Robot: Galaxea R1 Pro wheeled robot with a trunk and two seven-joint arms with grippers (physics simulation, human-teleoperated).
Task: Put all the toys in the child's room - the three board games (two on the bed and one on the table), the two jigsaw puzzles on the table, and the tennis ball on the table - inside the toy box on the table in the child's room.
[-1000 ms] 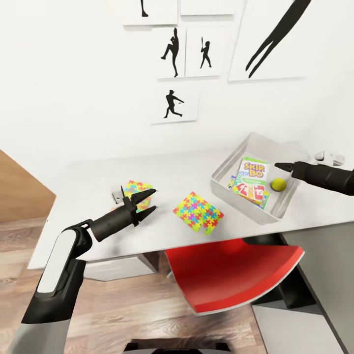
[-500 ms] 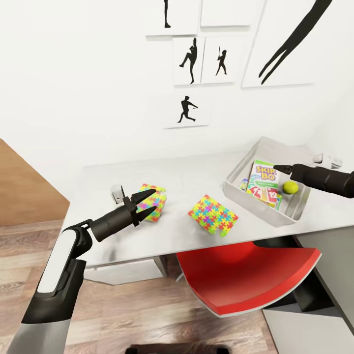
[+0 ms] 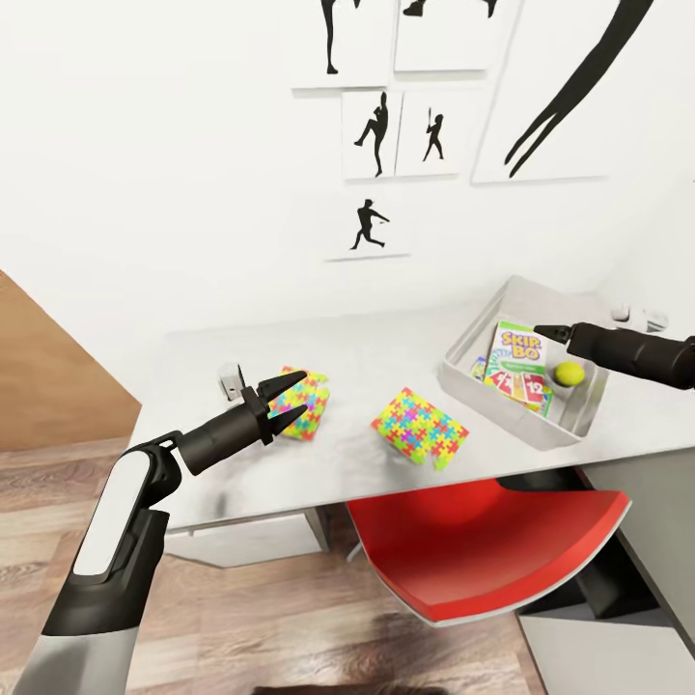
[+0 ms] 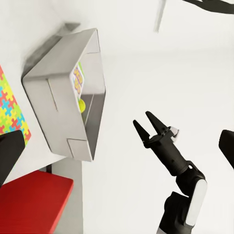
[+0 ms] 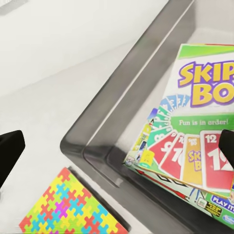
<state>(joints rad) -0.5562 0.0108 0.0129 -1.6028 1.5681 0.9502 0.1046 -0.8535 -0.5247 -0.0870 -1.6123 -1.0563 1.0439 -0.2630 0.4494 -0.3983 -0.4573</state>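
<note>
Step in hand: collecting the jigsaw puzzles. Left gripper [image 3: 287, 399], jaws apart, hovers at the near jigsaw puzzle [image 3: 300, 403] on the table [image 3: 386, 352]. Next move: close on it, carry to the toy box [image 3: 483, 381]. Right gripper [image 3: 543, 333]: jaws open.

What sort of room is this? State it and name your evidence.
Probably a child's bedroom or playroom: bright jigsaw puzzles lie on a white table, a toy box holds a Skip-Bo game and tennis ball, and baseball-player silhouettes hang on the wall.

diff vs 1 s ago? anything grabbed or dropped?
Mostly the head camera shifted, so the whole scene slid right in view. Nothing was grabbed or dropped. The left gripper stays open by a jigsaw puzzle; the right gripper still hovers over the toy box.
</note>
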